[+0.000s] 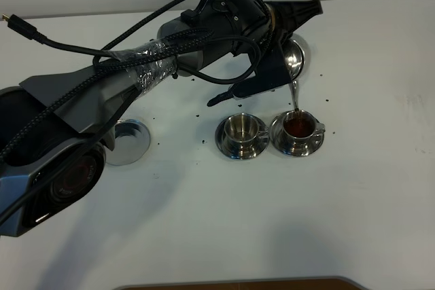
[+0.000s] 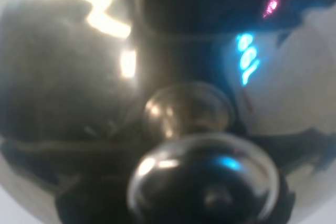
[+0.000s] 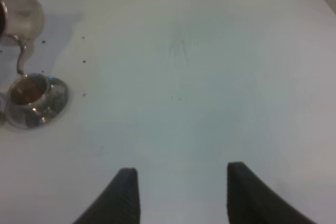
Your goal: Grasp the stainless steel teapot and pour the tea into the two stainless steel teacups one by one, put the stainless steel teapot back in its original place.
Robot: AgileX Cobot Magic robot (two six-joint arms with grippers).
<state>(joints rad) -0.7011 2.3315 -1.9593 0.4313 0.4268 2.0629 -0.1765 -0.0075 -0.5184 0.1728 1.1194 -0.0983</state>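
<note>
- The right claw (image 3: 181, 195) sits at the bottom edge of the right wrist view. Its two dark fingers (image 3: 123, 198) are spread apart and released, with only the plain white table (image 3: 210, 77) between them.
- In the high view the grey left arm (image 1: 102, 93) stretches from the lower left corner to the upper middle.
- Left of centre, just beside that arm, a flat round steel saucer (image 1: 132, 142) lies on the table with nothing on it.
- At centre stands a small shiny steel teacup (image 1: 242, 127) showing bright metal inside, on its own round saucer (image 1: 223, 140).
- Just right of it, a matching steel teacup (image 1: 302, 137) on a second saucer (image 1: 314, 147) holds dark reddish-brown tea (image 1: 296, 125).
- Above that cup the shiny rounded steel teapot (image 1: 294, 56) hangs tilted off the table. Its thin curved spout (image 1: 293, 96) reaches down to the cup's rim.
- The left claw (image 1: 280, 47), in the upper middle of the frame, is clenched on the teapot.
- The left wrist view is filled by the teapot's blurred domed lid and knob (image 2: 202, 182).
</note>
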